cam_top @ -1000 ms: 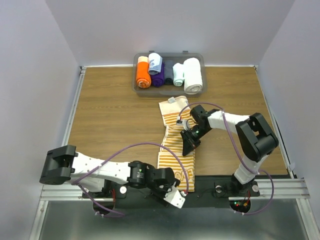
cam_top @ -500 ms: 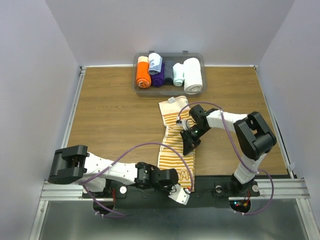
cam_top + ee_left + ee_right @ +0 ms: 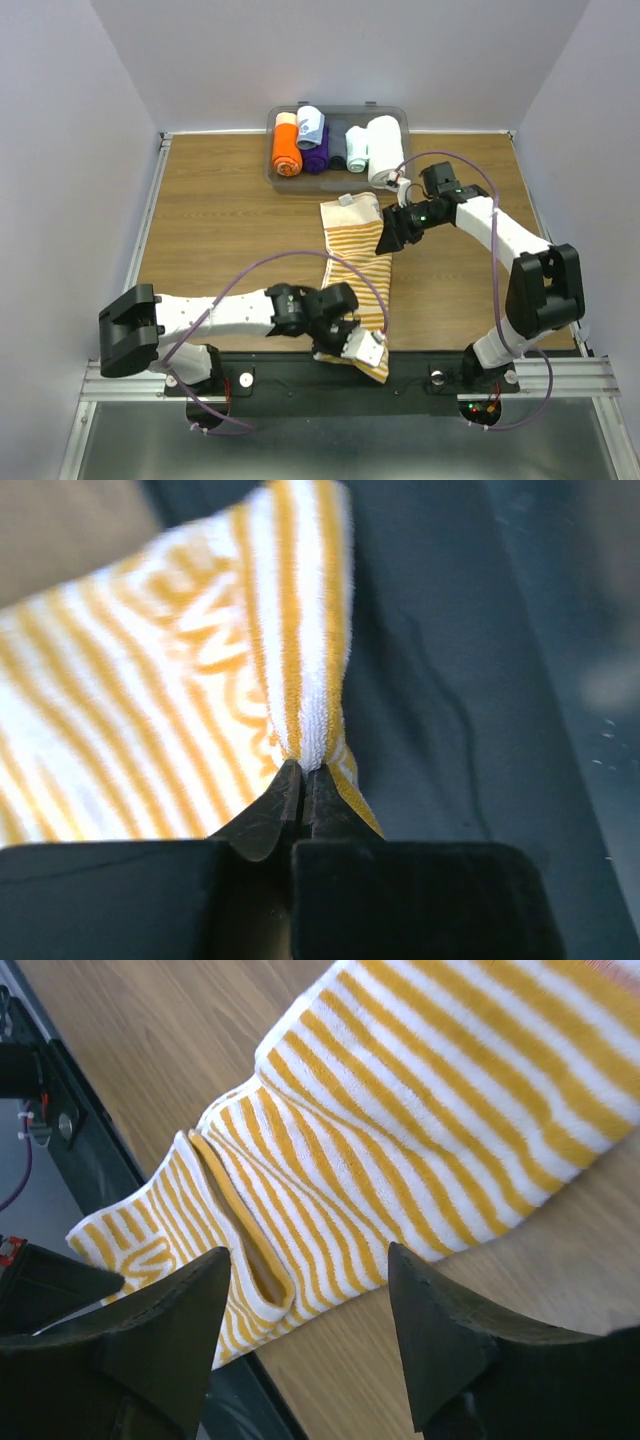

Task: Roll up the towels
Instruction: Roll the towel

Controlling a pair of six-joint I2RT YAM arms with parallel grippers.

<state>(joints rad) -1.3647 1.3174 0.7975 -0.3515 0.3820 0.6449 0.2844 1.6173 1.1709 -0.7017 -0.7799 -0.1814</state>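
From the overhead feed I see the striped towel (image 3: 352, 240) stretched lengthwise across the middle of the wooden tabletop (image 3: 220, 215), its far end lying a little short of the clear bin (image 3: 272, 178) and its near end reaching past the tabletop's edge over the black rail by the arm bases. My left claw (image 3: 370, 352) is pressed together on that near end. Through its wrist camera the left claw (image 3: 303, 780) has a narrow pinch of the yellow-and-white cloth (image 3: 200, 670) clamped between its fingertips, the fabric rising from them in a ridge over the dark rail. My right claw (image 3: 388, 236) sits at the right edge of the towel's far half with its fingers spread wide. In its wrist view the right claw (image 3: 305, 1255) frames the striped cloth (image 3: 450, 1090), and I cannot tell whether either fingertip touches it. The same view shows a crease partway down the towel where a solid yellow edge is turned up, with lettering near the end beyond it. In the bin I can make out an orange roll (image 3: 286, 150), a purple roll (image 3: 318, 157) and a thick white roll (image 3: 386, 150) lying side by side with other rolled cloths.
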